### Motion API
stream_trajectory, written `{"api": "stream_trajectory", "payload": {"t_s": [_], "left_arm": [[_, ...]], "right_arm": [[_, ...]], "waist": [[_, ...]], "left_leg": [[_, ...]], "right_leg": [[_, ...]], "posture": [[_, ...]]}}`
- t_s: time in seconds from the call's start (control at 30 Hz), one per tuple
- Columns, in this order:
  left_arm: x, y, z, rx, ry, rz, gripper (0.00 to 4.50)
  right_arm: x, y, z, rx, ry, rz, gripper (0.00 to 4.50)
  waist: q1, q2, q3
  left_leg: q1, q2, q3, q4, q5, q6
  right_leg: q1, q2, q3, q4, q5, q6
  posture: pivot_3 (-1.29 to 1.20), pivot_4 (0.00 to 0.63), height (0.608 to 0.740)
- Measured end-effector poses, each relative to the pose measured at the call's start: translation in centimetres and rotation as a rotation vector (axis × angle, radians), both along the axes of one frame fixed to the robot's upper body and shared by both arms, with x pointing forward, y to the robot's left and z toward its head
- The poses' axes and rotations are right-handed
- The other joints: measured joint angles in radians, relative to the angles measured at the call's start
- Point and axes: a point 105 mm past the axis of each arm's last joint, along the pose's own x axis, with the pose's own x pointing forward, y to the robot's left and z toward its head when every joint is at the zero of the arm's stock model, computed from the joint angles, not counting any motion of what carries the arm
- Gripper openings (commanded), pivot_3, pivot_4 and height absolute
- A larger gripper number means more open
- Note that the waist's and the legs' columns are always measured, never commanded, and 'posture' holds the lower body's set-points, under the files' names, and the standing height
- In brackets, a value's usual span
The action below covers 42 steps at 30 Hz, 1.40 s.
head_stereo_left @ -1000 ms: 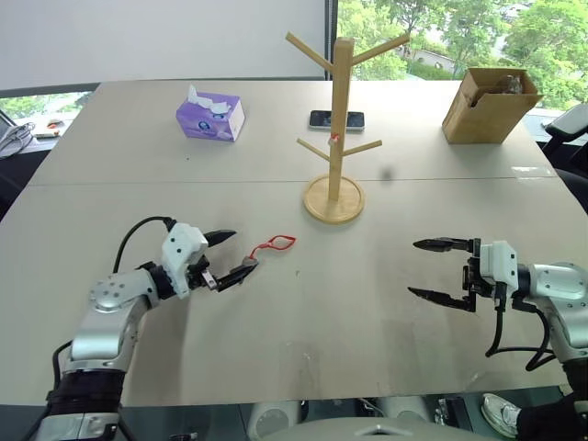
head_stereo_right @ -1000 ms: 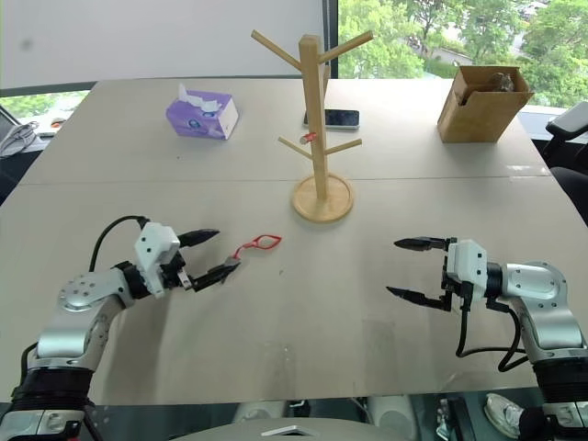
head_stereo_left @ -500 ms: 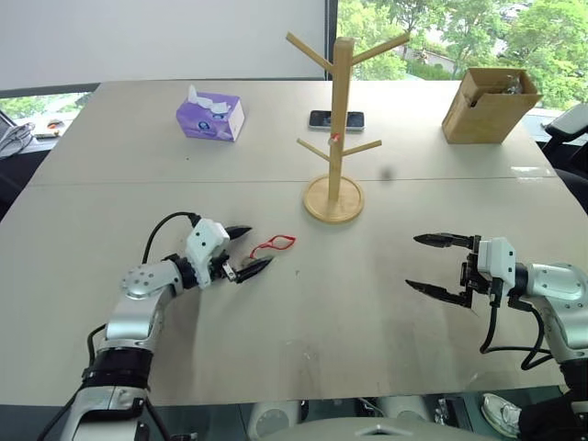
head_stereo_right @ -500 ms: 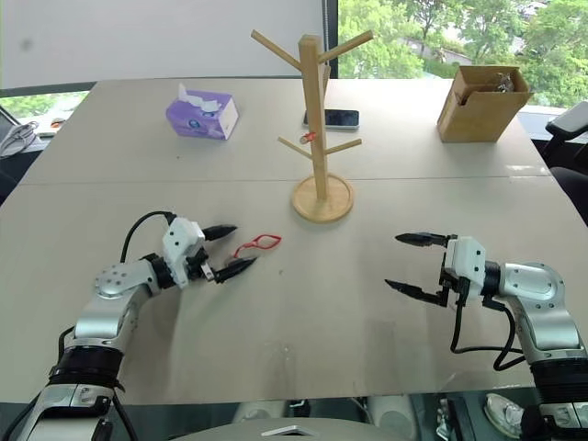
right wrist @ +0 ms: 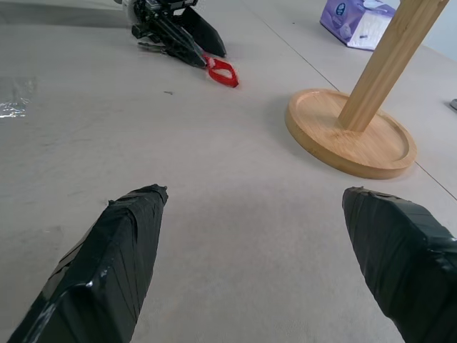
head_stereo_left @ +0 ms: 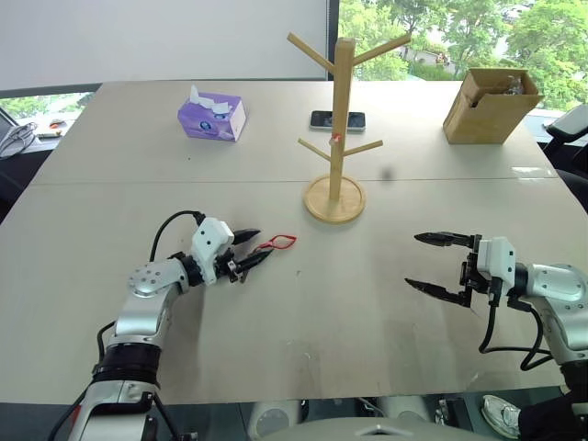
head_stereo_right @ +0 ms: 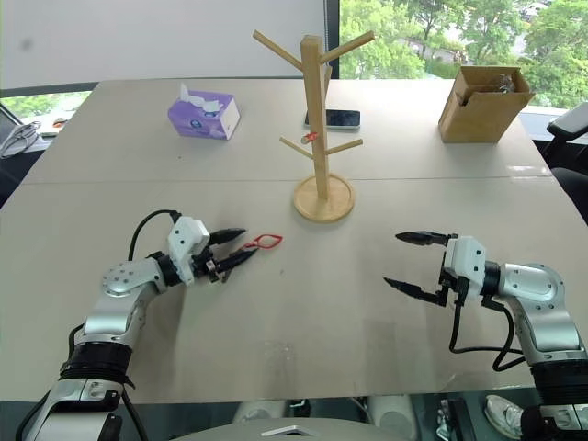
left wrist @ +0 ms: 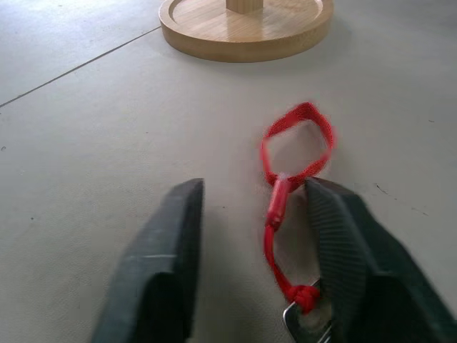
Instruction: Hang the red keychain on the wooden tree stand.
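Red keychain [left wrist: 285,207]: flat on table, between left claw [head_stereo_left: 250,254] fingers, cord beside one finger.
Just changed: left claw wide before, now narrow round cord; pinch nearly made, lift next.
Right claw [head_stereo_left: 435,265]: wide, holding nothing.
Tree stand [head_stereo_left: 336,129]: close behind.
Room: bare table [head_stereo_left: 303,322] between.

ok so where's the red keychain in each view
Left eye: red keychain on the table, at the left gripper tips.
Right eye: same spot.
Left wrist: between the two fingers.
Right wrist: far off, beside the other gripper.
Shared landmark: wooden tree stand, its round base.
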Motion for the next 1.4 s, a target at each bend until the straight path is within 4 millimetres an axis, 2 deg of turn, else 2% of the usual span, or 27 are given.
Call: {"api": "stream_trajectory", "payload": {"t_s": [0.03, 0.07, 0.27, 0.33, 0.5, 0.67, 0.83, 0.9, 1.13, 1.33, 1.4], "left_arm": [[0.0, 0.0, 0.0, 0.0, 0.0, -0.001, 0.2], [0.0, 0.0, 0.0, 0.0, 0.0, -0.001, 0.04], [0.2, -0.1, 0.1, -0.012, -0.009, 0.014, 0.04], [0.4, -1.1, 0.9, -0.07, -0.053, 0.028, 0.04], [-0.4, -4.1, 5.4, -0.191, -0.225, 0.002, 0.04], [-3.1, -6.4, 9.6, -0.294, -0.38, -0.036, 0.04], [-3.9, -7.7, 12.7, -0.391, -0.499, -0.002, 0.04], [-3.6, -8.0, 13.4, -0.404, -0.528, 0.021, 0.04], [-2.1, -10.4, 13.9, -0.477, -0.533, 0.055, 0.04], [-1.0, -11.9, 13.0, -0.482, -0.499, 0.06, 0.04], [0.2, -12.9, 11.8, -0.447, -0.46, 0.051, 0.04]], "right_arm": [[0.0, 0.0, 0.0, 0.0, 0.0, 0.0, 4.26], [0.0, 0.0, 0.0, 0.0, 0.001, -0.001, 4.26], [0.1, 0.0, 0.0, 0.004, 0.004, -0.006, 4.26], [0.3, -0.1, 0.2, 0.016, 0.015, -0.023, 4.26], [1.1, -0.5, 3.0, 0.034, -0.026, -0.045, 4.26], [2.3, -1.7, 6.7, 0.04, -0.111, -0.093, 4.26], [3.5, -1.7, 9.0, 0.049, -0.179, -0.097, 4.26], [3.7, -1.8, 9.3, 0.047, -0.18, -0.099, 4.26], [4.2, -2.0, 9.6, 0.044, -0.18, -0.112, 4.26], [4.3, -1.9, 9.7, 0.044, -0.185, -0.11, 4.26], [4.4, -1.7, 9.9, 0.04, -0.191, -0.106, 4.26]], "waist": [[0.0, 0.0, 0.0], [0.0, 0.0, 0.0], [0.001, 0.0, 0.0], [0.001, 0.0, 0.0], [-0.002, 0.0, 0.0], [-0.002, 0.0, 0.0], [0.001, 0.0, 0.0], [0.002, 0.0, 0.0], [0.001, 0.0, 0.0], [0.0, 0.0, 0.0], [0.0, 0.0, 0.0]], "left_leg": [[0.0, 0.0, 0.0, 0.0, 0.0, 0.0], [0.0, 0.0, 0.0, 0.0, 0.0, 0.0], [0.0, 0.0, 0.0, 0.0, 0.0, 0.0], [-0.001, 0.0, -0.001, 0.001, 0.0, 0.0], [-0.001, 0.0, 0.0, 0.0, 0.002, -0.004], [0.0, 0.0, -0.001, 0.0, 0.002, -0.003], [0.0, -0.001, -0.001, 0.001, 0.0, 0.0], [0.0, -0.002, -0.001, 0.001, 0.0, 0.0], [0.0, -0.003, -0.001, 0.001, 0.002, -0.003], [0.0, -0.003, -0.001, 0.001, 0.002, -0.003], [0.0, -0.003, -0.001, 0.001, 0.002, -0.003]], "right_leg": [[0.0, 0.0, 0.0, 0.0, 0.0, 0.0], [0.0, 0.0, 0.0, 0.0, 0.0, 0.0], [0.0, 0.0, 0.0, 0.0, 0.0, 0.0], [0.0, 0.0, 0.0, 0.0, 0.0, 0.0], [0.0, 0.0, 0.001, 0.0, 0.0, 0.0], [0.0, 0.0, 0.001, 0.0, 0.0, 0.0], [0.002, 0.0, 0.0, 0.0, 0.0, 0.0], [0.002, 0.0, 0.0, 0.0, 0.0, 0.0], [0.002, 0.001, 0.0, 0.0, 0.0, 0.0], [0.002, 0.001, 0.0, -0.001, 0.0, 0.0], [0.002, 0.001, 0.0, -0.001, 0.0, 0.0]], "posture": [[0.0, 0.15, 0.74], [0.0, 0.15, 0.74], [0.0, 0.15, 0.74], [0.0, 0.15, 0.74], [0.0, 0.15, 0.74], [0.0, 0.15, 0.74], [0.0, 0.15, 0.74], [0.0, 0.15, 0.74], [0.0, 0.15, 0.74], [0.0, 0.15, 0.74], [0.0, 0.15, 0.74]]}}
